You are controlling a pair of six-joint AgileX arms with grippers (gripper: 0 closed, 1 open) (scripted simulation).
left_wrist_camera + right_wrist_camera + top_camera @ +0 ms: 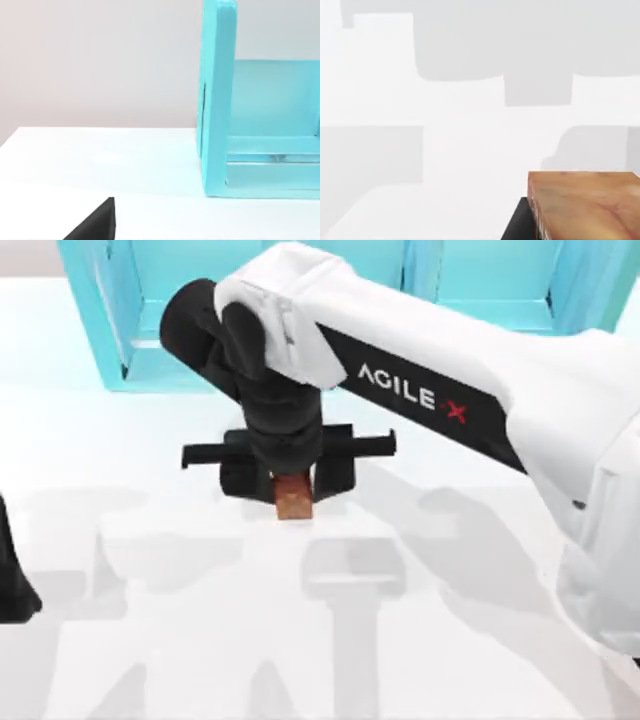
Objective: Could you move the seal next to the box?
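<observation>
Right gripper (292, 480) is over the table's (180, 640) middle, just near of the turquoise shelf unit (130, 320), arm reaching in from the right. Jaws clenched on the seal (294, 496): reddish-brown block sticks out from between the fingers toward the near side. Right wrist view: seal (585, 205) close up, white table (445, 150) behind it. Left arm (12, 580) parked at the left edge; can't tell its jaw state. Left wrist view: shelf unit (220, 100) on the table.
</observation>
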